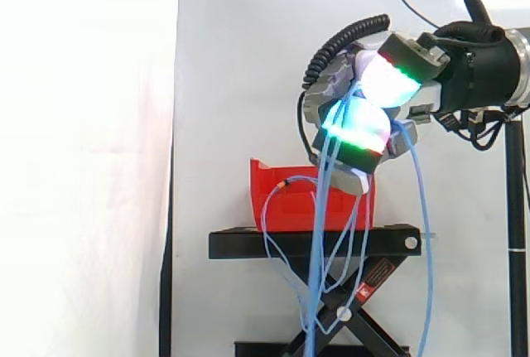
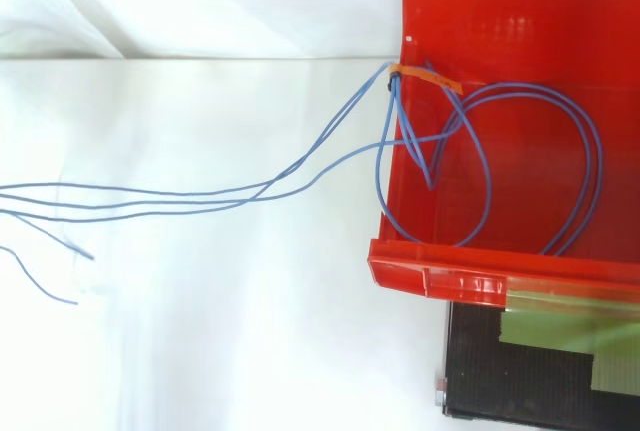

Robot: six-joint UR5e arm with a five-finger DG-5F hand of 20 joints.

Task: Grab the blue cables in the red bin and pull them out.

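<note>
The hand [image 1: 389, 84] is closed on the blue cables [image 1: 321, 249]: its glowing pads are curled round the bundle, which runs between them and drops straight below the hand in long strands, with one strand hanging off to the arm side. Below the hand and slightly away from the arm, thinner loops lead back over the wall of the red bin [image 1: 290, 204], which sits on the black stand [image 1: 306, 243]. From above, several loops lie on the bin floor, and an orange tie [image 2: 425, 75] binds them right at the rim corner. The pull-out looks to be under way but unfinished, since the bound part has not yet cleared the bin. The next move probably calls for carrying the hand higher and further from the bin, with the grip kept firm, until the tie and loops come over the rim; the tie may snag there. A small red sticker [image 1: 377, 278] on the stand's crossed legs bears print too small to read
</note>
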